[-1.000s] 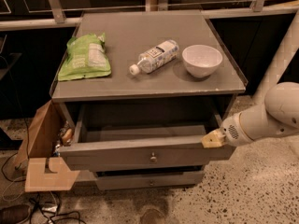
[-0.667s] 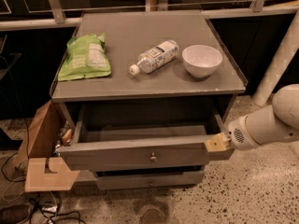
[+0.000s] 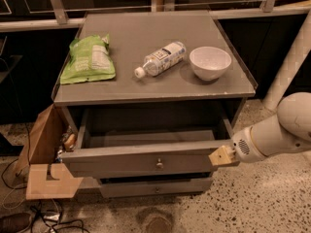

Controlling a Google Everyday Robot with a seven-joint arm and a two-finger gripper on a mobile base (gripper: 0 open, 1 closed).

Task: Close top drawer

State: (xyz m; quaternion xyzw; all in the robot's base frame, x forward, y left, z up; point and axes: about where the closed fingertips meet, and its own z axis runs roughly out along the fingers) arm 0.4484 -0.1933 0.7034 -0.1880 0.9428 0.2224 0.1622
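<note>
The top drawer of the grey cabinet is pulled out towards me. Its wide grey front has one small round metal knob at the centre. The inside of the drawer looks dark and bare. My gripper comes in from the right on a white arm. Its tan tip is at the right end of the drawer front, touching or nearly touching it. A slimmer drawer shows below, sticking out a little.
On the cabinet top lie a green snack bag, a plastic bottle on its side and a white bowl. A brown cardboard piece leans at the cabinet's left. Cables lie on the speckled floor.
My gripper and arm have shifted slightly along the drawer's right front corner. The drawer stands open as before.
</note>
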